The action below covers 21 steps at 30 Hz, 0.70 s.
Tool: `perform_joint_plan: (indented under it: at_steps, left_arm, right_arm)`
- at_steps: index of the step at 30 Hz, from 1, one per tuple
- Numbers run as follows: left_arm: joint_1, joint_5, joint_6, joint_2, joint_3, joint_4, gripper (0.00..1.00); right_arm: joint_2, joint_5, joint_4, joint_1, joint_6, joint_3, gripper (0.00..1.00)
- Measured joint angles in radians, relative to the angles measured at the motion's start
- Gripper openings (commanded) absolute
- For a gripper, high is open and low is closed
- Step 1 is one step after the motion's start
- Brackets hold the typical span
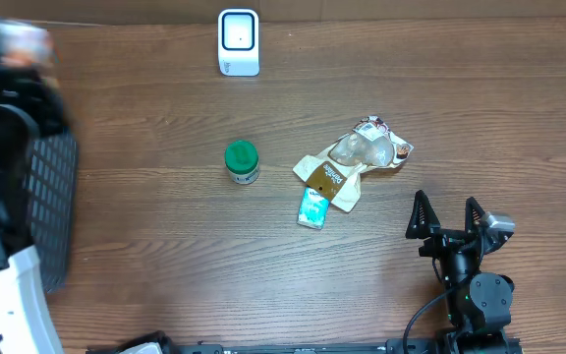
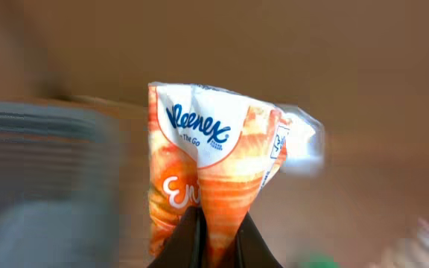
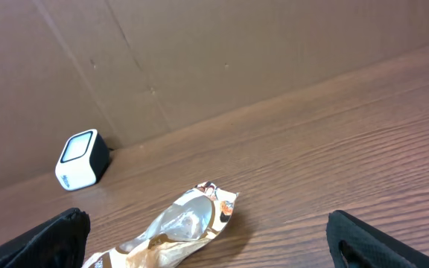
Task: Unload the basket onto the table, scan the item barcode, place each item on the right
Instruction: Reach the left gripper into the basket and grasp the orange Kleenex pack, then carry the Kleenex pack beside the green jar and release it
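Note:
My left gripper [image 2: 216, 242] is shut on the lower end of an orange and white Kleenex tissue pack [image 2: 211, 160], the item, which stands upright in the left wrist view. Its barcode is out of view. In the overhead view the left arm [image 1: 8, 88] is a blur at the far left, above the basket. The white scanner [image 1: 238, 41] stands at the table's back edge, and it also shows as the scanner [image 3: 82, 158] in the right wrist view. My right gripper [image 1: 447, 218] rests open at the front right with nothing between its fingers.
A dark mesh basket [image 1: 55, 206] stands at the left edge. On the table lie a green-lidded jar [image 1: 242, 160], a crumpled brown and white bag [image 1: 357, 157] and a small teal packet [image 1: 313, 207]. The bag [image 3: 188, 223] lies just ahead of the right gripper.

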Motion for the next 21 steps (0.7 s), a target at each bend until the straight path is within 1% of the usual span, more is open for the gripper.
perform_joint_plan:
  at_steps: [4, 7, 11, 16, 18, 21]
  left_arm:
    - [-0.156, 0.222, 0.163, 0.079, -0.067, -0.091, 0.04]
    - [-0.268, 0.307, 0.294, 0.15, -0.13, -0.121, 0.04]
    - [-0.393, 0.361, 0.435, 0.248, -0.174, -0.13, 0.04]
    - [-0.491, 0.374, 0.493, 0.342, -0.177, -0.104, 0.04]
    - [-0.508, 0.367, 0.491, 0.37, -0.177, -0.096, 0.04]
    - [-0.539, 0.309, 0.446, 0.412, -0.177, -0.076, 0.04]
  right_arm:
    - [0.0, 0.0, 0.0, 0.0, 0.0, 0.0, 1.0]
    - [0.0, 0.0, 0.0, 0.0, 0.0, 0.0, 1.0]
    - [0.0, 0.0, 0.0, 0.0, 0.0, 0.0, 1.0]
    - [0.0, 0.0, 0.0, 0.0, 0.0, 0.0, 1.0]
    - [0.0, 0.0, 0.0, 0.0, 0.0, 0.0, 1.0]
    - [0.0, 0.0, 0.0, 0.0, 0.0, 0.0, 1.0]
